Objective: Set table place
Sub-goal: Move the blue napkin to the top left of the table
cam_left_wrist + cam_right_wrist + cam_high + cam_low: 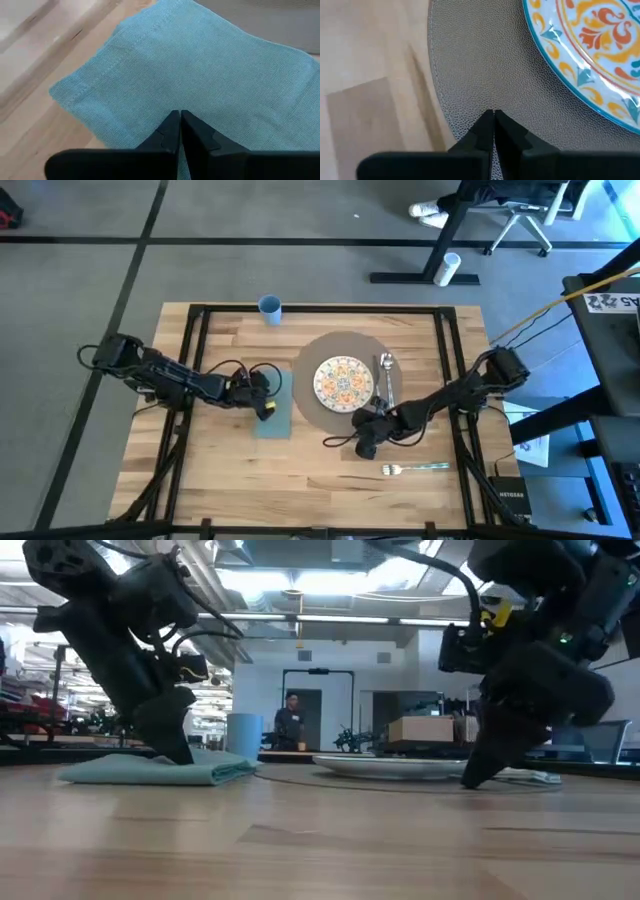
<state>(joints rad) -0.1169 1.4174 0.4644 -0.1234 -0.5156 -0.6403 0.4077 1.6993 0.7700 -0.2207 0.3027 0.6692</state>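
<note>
The round grey-brown placemat (345,340) lies on the light-wood table (220,470). A colourful patterned plate (345,380) sits at its middle and a spoon (386,368) lies on its right part. A teal napkin (272,420) lies flat on the table left of the placemat. My left gripper (268,408) is shut with its tips down on the napkin. My right gripper (360,425) is shut with its tips on the placemat's near part, just in front of the plate (590,45). My left gripper sets its shut fingertips (172,120) on the napkin's top surface (200,75), some way in from its stitched edge. The fingers slant down from the table's left. The napkin lies flat on the table. My right gripper rests its shut fingertips (487,122) on the placemat's top surface (485,90), close to its near rim and short of the plate. The fingers slant down from the table's right. The placemat lies flat on the table.
A fork (415,469) lies on the table near the front right. A light-blue cup (270,306) stands at the far edge. The black frame's bars (195,340) run along both sides. Bare wood (300,480) stretches along the near part.
</note>
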